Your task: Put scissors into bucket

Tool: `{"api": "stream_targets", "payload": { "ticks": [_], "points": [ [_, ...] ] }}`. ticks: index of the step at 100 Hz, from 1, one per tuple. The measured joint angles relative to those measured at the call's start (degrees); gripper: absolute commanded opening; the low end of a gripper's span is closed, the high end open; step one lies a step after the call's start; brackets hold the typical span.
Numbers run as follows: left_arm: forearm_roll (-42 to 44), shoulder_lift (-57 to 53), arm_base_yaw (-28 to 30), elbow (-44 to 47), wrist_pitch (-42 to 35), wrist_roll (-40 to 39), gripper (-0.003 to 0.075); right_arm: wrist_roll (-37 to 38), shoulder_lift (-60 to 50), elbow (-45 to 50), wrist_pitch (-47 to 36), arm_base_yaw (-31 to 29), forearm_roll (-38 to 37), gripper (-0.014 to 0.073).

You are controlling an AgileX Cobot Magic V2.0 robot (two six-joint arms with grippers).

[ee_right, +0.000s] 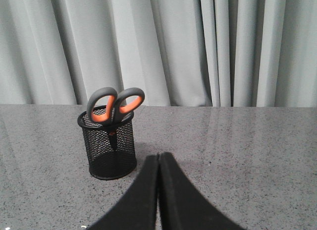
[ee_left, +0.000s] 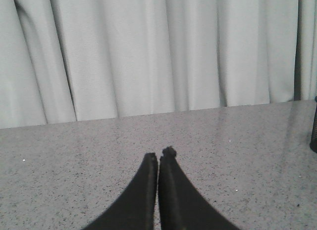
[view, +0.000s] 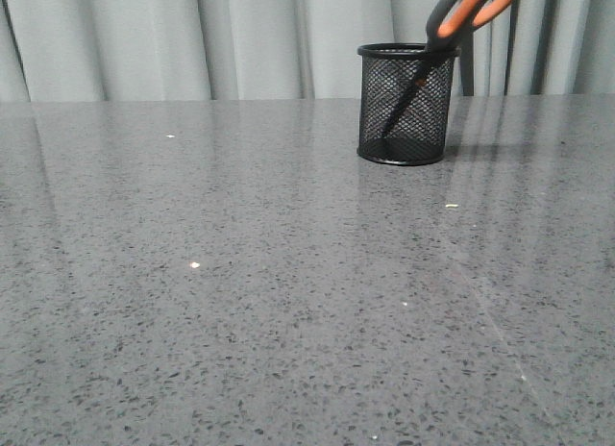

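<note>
The bucket (view: 406, 105) is a black wire-mesh cup that stands upright on the grey table right of centre in the front view. The scissors (view: 468, 13) stand in it blades down and lean right, their grey and orange handle loops above the rim. The right wrist view shows the bucket (ee_right: 107, 145) with the scissors (ee_right: 115, 104) inside, a little apart from my right gripper (ee_right: 159, 155), which is shut and empty. My left gripper (ee_left: 158, 154) is shut and empty over bare table, with the bucket's edge (ee_left: 314, 126) at the frame's side. Neither gripper shows in the front view.
A speckled grey stone table (view: 240, 302) fills the front view, with a few small white specks (view: 195, 264) on it. Pale grey curtains (view: 192, 37) hang behind the table's far edge.
</note>
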Motion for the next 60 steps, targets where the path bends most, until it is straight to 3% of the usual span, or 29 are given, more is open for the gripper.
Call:
{"api": "stream_targets", "payload": {
  "ticks": [7,18,25,37,60],
  "points": [
    [10.28,0.0,0.0,0.47,-0.26,-10.5,-0.002,0.0,0.0,0.0,0.0,0.0,0.0,-0.0046],
    [36.59,-0.13,0.0,3.71,-1.85,-38.57,-0.002,0.0,-0.03,0.0,0.0,0.0,0.0,-0.0046],
    [46.7,-1.25,0.0,6.81,-3.09,-49.64,-0.002,0.0,-0.03,0.0,0.0,0.0,0.0,-0.0046],
    [52.55,-5.81,0.0,11.73,-3.37,-56.07,-0.002,0.0,-0.03,0.0,0.0,0.0,0.0,-0.0046],
    [54.89,-11.77,1.35,14.16,-2.7,-57.79,-0.002,0.0,-0.13,0.08,-0.13,0.0,0.0,-0.0046]
  ]
}}
